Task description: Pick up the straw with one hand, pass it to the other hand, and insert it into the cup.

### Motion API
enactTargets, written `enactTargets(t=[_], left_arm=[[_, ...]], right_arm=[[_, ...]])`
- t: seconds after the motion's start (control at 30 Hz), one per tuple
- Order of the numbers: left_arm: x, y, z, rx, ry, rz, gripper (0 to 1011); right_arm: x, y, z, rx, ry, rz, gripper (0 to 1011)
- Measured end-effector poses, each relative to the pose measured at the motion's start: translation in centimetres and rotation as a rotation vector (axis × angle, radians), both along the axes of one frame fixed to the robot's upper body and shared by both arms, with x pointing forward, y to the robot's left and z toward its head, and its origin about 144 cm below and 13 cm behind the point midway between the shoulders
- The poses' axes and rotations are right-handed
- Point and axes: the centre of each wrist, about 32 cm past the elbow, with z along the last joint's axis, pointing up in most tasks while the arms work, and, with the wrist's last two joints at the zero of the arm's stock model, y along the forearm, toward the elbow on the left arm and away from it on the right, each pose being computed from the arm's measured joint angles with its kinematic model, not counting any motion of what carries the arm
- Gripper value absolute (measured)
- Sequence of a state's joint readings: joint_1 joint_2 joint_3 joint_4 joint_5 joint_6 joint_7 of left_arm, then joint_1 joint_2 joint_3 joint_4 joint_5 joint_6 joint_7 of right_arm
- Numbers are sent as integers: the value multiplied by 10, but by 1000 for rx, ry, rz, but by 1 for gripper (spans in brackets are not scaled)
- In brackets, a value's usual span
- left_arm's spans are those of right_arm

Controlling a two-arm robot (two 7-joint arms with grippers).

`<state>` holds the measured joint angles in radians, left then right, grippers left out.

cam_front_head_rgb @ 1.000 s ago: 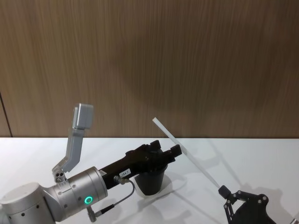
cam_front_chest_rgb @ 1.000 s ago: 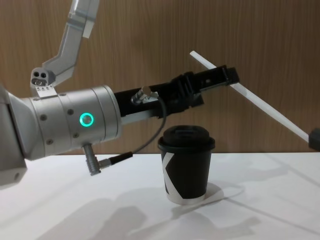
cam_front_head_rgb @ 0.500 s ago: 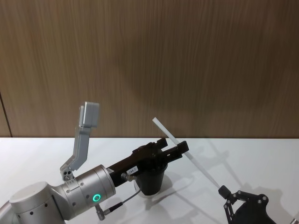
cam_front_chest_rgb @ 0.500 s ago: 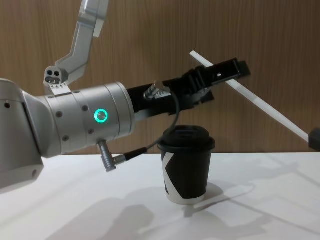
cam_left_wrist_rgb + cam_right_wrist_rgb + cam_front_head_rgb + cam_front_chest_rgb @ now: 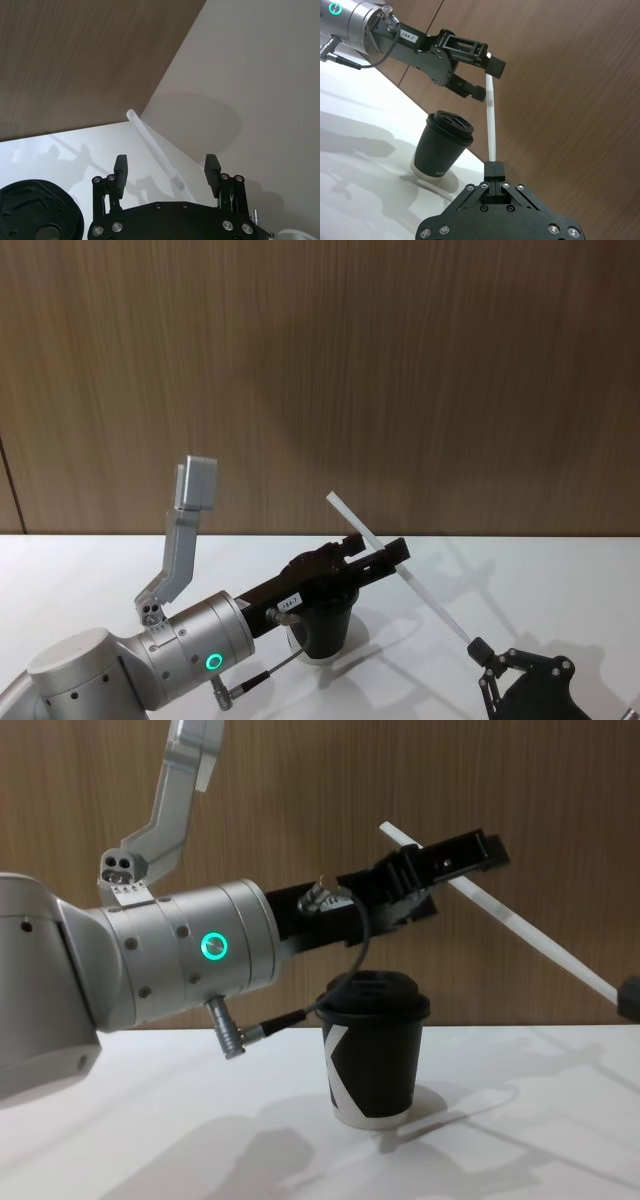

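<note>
The bottom end of the straw is pinched tight by the right gripper, low and close on the right. The straw is held in the air, tilted up and away to the left. Its upper part is framed by the left gripper, whose fingers are spread wide (one on each side). The cup is set upright on the white table under that gripper, with its lid on. A brown wood wall is seen behind.
</note>
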<state>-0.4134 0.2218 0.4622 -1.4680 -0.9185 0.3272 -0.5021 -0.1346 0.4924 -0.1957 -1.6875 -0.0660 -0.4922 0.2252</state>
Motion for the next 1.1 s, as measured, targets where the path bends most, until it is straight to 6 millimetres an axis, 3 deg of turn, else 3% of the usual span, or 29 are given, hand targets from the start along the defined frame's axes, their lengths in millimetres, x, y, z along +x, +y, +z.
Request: enactTargets(t=[0.4,0.83,1.1], left_arm=[[0,-2,1,-5,2,0,690],[0,-2,1,-6,2,-1,239],[0,-3,1,-7,2,-1,100]], right_arm=[[0,0,0,0,0,0,0],[0,0,0,0,0,0,1],[0,0,0,0,0,0,1]])
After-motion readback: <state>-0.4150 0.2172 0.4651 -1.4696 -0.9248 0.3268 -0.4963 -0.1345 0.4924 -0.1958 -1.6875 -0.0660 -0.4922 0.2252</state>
